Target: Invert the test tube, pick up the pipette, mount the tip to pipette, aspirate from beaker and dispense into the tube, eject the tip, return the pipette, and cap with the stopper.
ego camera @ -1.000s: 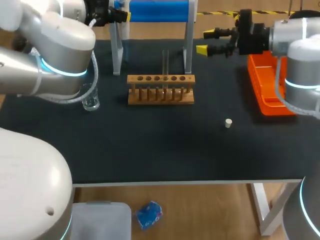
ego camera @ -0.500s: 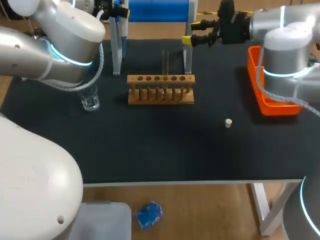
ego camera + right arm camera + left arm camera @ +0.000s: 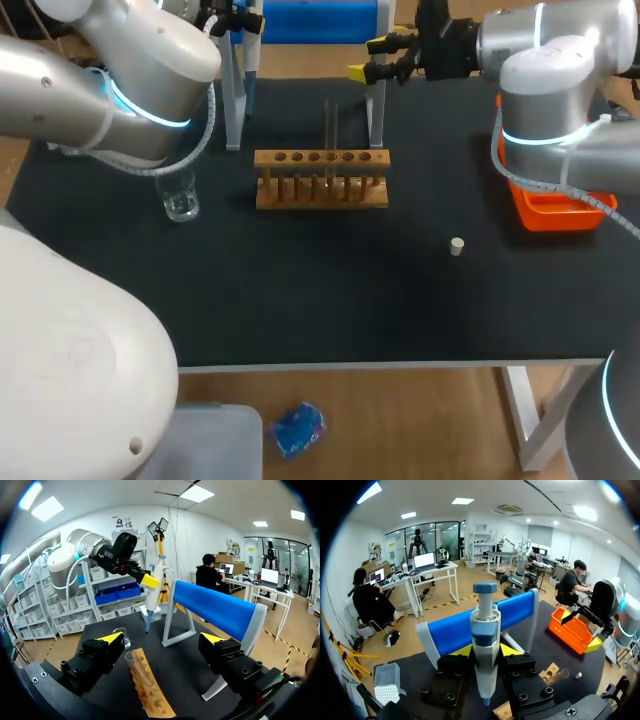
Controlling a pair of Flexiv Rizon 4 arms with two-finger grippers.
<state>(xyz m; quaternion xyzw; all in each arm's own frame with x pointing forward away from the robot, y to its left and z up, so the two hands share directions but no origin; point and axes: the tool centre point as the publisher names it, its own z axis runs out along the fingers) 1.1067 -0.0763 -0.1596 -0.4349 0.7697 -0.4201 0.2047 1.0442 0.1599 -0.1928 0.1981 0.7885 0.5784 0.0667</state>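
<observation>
My left gripper [image 3: 236, 20] is shut on the white and blue pipette [image 3: 484, 650] at the table's back left, beside the blue-topped stand [image 3: 312, 22]. In the left wrist view its yellow tips press both sides of the pipette body. A clear test tube [image 3: 330, 125] stands upright in the wooden rack [image 3: 320, 180]. My right gripper [image 3: 372, 58] hangs open at the back, just right of and above the tube; in the right wrist view the tube [image 3: 138, 674] sits below and between its wide-apart fingers [image 3: 111, 638]. The beaker [image 3: 181, 202] stands left of the rack, and a small stopper [image 3: 456, 246] lies at front right.
An orange tray [image 3: 545, 195] sits at the right edge under my right arm. A clear tip box [image 3: 386, 681] shows off to one side of the held pipette in the left wrist view. The blue stand's legs [image 3: 232, 100] flank the area behind the rack.
My right arm has swung left from over the orange tray to near the stand and tube, staying open. My left arm shifted a little right with the pipette.
</observation>
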